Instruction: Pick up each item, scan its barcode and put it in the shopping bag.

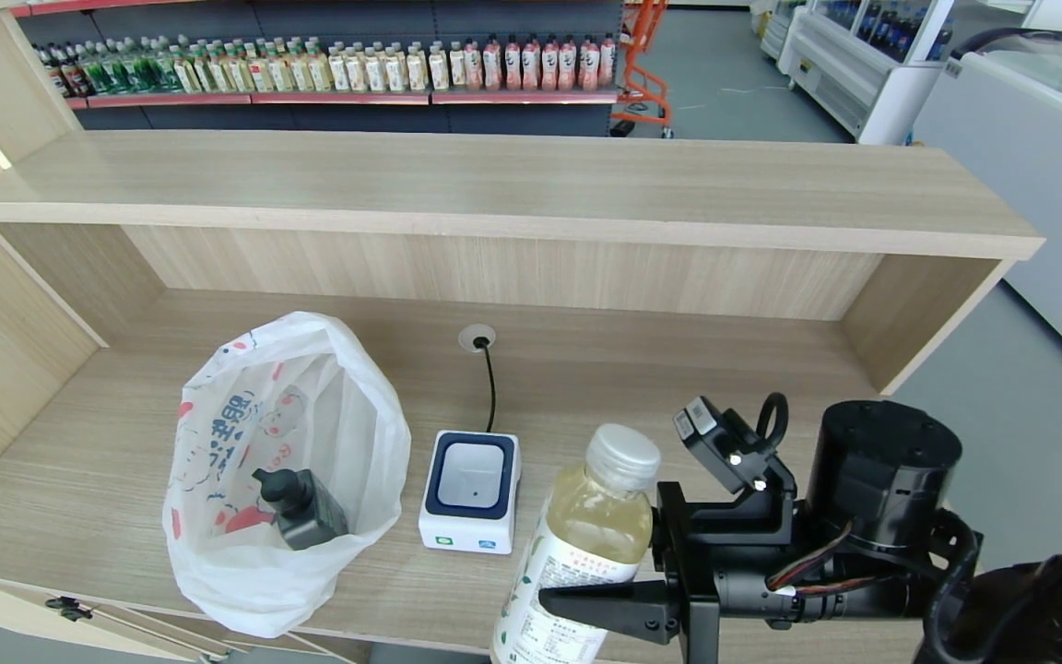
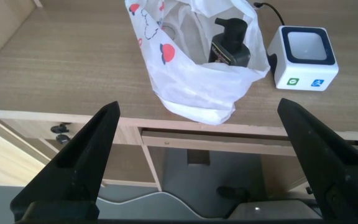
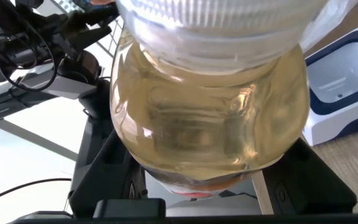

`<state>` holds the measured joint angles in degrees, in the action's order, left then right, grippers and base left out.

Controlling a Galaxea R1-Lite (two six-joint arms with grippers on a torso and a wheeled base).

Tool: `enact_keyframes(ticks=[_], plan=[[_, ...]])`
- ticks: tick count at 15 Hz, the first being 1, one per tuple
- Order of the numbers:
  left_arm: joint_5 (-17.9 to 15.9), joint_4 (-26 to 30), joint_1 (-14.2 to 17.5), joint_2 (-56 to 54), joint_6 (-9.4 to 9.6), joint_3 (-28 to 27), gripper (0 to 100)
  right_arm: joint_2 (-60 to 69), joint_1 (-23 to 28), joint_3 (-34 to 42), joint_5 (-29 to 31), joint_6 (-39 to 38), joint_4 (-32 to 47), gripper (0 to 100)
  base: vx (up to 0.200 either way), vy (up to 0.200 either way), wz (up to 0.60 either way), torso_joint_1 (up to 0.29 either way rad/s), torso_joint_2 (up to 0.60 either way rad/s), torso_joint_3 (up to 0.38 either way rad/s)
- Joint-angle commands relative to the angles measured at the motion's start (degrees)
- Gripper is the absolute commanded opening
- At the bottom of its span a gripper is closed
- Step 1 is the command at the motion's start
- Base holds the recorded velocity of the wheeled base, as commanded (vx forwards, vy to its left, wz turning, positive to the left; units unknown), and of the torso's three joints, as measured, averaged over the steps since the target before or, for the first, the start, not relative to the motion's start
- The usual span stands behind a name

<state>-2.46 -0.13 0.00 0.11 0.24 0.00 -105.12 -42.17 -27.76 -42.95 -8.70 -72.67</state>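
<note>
The right gripper (image 1: 600,590) is gripping a drink bottle (image 1: 591,526) around its labelled lower body, fingers closed against the sides. It is holding the bottle tilted above the near edge of the wooden counter (image 1: 678,369). The bottle (pale yellow liquid, white screw cap) is hanging just right of the barcode scanner (image 1: 471,491), not over its window. In the right wrist view the scanner is sitting beyond the bottle's shoulder.

The left gripper (image 2: 197,107) is hovering empty in front of the counter's near edge with its fingers spread wide, facing the shopping bag (image 1: 245,590). The bag is standing open at the left of the counter, just left of the scanner. A dark pump bottle (image 1: 302,509) is standing inside it against the right wall.

Judging from this, the task is partly done: one item is already bagged and a second is lifted. The pictures are not showing whether the drink bottle has been scanned. Given where it is hanging, the scan is probably still to come. After that, the bottle is going to need carrying left past the scanner and lowering into the bag's mouth beside the pump bottle.
</note>
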Motion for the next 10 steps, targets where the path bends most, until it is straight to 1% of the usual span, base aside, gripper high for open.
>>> enact_keyframes(ticks=[1,5,10], plan=[[0.0,0.0,0.0,0.0,0.02,0.0,100,-0.5,-0.5,-0.2,0.0,-0.1,0.1,0,0.000,0.000,0.00,0.000,0.00,0.000],[0.0,0.0,0.0,0.0,0.02,0.0,100,-1.5,-1.4,-2.1,0.0,-0.2,0.2,0,0.000,0.000,0.00,0.000,0.00,0.000],[0.0,0.0,0.0,0.0,0.02,0.0,100,-1.1,-1.4,-2.1,0.0,-0.5,0.9,0,0.000,0.000,0.00,0.000,0.00,0.000]])
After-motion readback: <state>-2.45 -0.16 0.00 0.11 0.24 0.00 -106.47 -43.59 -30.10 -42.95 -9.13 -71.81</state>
